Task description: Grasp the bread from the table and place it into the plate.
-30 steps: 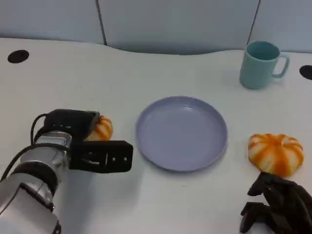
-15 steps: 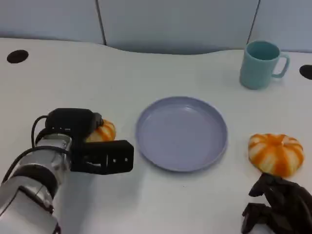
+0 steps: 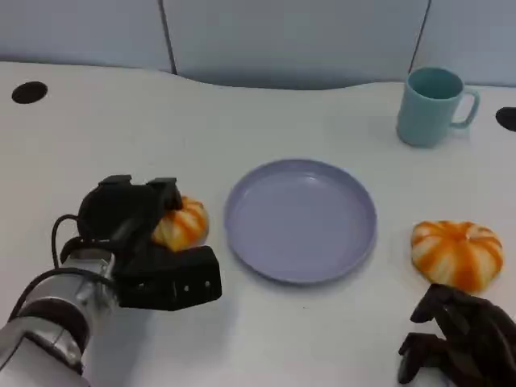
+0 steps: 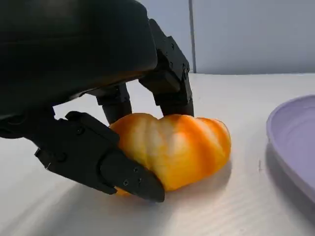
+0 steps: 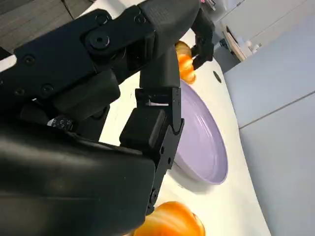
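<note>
At the lower left of the head view our left hand (image 3: pixel 137 218) grips the bread (image 3: pixel 182 224), with our silver left forearm (image 3: pixel 48 322) running off the bottom left corner. In the left wrist view our fingers (image 4: pixel 167 73) curl over the bread's far side and our thumb (image 4: pixel 98 157) presses its near side. Our right hand (image 3: pixel 459 339) sits at the lower right corner, fingers curled in, holding nothing.

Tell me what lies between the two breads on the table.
In the head view, the purple plate lies between the left bread, gripped by the left hand, and the right bread.
</note>
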Available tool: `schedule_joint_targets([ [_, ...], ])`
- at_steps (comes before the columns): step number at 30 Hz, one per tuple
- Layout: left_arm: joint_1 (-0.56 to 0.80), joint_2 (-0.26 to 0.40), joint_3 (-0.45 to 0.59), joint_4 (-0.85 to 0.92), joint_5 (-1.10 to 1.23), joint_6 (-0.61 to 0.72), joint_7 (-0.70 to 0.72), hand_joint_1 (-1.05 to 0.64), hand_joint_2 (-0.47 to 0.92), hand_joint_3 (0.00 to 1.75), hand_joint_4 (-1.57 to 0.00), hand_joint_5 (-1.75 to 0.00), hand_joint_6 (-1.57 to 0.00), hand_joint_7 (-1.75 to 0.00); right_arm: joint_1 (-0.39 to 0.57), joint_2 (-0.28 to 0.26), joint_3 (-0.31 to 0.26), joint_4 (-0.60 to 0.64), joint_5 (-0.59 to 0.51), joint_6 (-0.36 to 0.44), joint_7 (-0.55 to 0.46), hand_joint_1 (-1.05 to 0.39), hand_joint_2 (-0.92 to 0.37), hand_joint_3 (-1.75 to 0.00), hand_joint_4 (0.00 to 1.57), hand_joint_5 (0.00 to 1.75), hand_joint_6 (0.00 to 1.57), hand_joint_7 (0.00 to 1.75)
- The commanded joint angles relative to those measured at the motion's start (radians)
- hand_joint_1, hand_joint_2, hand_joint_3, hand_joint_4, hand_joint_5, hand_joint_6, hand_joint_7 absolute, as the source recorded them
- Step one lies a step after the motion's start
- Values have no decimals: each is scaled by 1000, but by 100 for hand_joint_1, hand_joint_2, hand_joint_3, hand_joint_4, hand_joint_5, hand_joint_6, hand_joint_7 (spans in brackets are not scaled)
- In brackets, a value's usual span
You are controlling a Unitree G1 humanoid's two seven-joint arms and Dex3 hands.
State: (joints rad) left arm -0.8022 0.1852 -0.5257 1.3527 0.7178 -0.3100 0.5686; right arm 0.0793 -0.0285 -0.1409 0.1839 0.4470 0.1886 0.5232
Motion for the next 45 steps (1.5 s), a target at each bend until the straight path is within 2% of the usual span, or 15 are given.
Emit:
schedule_joint_targets([
  [1,10,21,28,-8,-20,-38,46,-12,88,43,-76,-175,-60,-175,-22,-11,-11,27,9,-7,10,-86,-79,0,138,90,121,93],
  [3,7,28,36,-10,-22,-58,53,-12,88,44,-77,-175,-61,-175,-29,-11,-10,37,4,-14,11,-86,-79,0,138,90,121,93],
  [4,4,35,42,-13,-25,-72,60,-12,81,56,-78,-175,-61,-175,-34,-11,-9,45,-1,-21,13,-87,-79,0,138,89,121,91],
  [6,-1,43,50,-17,-27,-89,69,-13,76,67,-80,-175,-62,-175,-42,-11,-6,57,-6,-31,16,-87,-79,0,139,87,121,90],
  [12,-29,64,83,-31,-54,-120,70,-6,68,69,-79,-175,-60,-175,-63,-5,-7,87,-2,-37,21,-86,-78,0,140,85,124,85],
  [16,-50,71,79,-39,-42,-132,94,-8,62,77,-81,-175,-62,-175,-67,1,-5,93,-4,-42,17,-87,-78,0,140,84,124,83],
  [23,-106,54,22,-58,20,-146,145,-8,56,75,-83,-175,-66,-175,-72,4,-1,100,-15,-51,17,-87,-79,-1,140,84,125,83],
  [24,-115,46,21,-62,20,-152,141,-11,60,67,-83,-175,-71,-159,-74,5,-2,103,-15,-51,18,-87,-78,0,140,84,125,83],
  [26,-126,31,18,-67,20,-162,146,-11,64,61,-84,-175,-70,-161,-75,7,-3,104,-14,-48,15,-87,-78,0,140,84,125,83],
  [29,-140,8,9,-70,26,-174,163,-9,50,88,-86,-175,-66,-173,-76,9,-3,104,-16,-46,11,-87,-78,0,140,85,125,83],
  [33,-174,-19,-5,-70,23,-199,88,-13,47,109,-87,-175,-66,-175,-78,9,-1,110,-20,-52,14,-86,-78,0,140,85,124,84],
  [37,-182,-24,-6,-70,21,-208,64,-14,45,113,-85,-175,-65,-175,-77,10,0,111,-21,-53,14,-86,-78,0,140,85,123,85],
  [40,-202,-57,-20,-69,28,-215,31,-14,44,115,-86,-175,-67,-175,-79,13,5,112,-25,-55,14,-86,-78,0,140,84,123,85],
  [45,-221,-87,-28,-61,18,-207,-71,-16,49,119,-90,-175,-71,-175,-88,19,11,130,-31,-69,15,-86,-78,0,142,83,124,83],
])
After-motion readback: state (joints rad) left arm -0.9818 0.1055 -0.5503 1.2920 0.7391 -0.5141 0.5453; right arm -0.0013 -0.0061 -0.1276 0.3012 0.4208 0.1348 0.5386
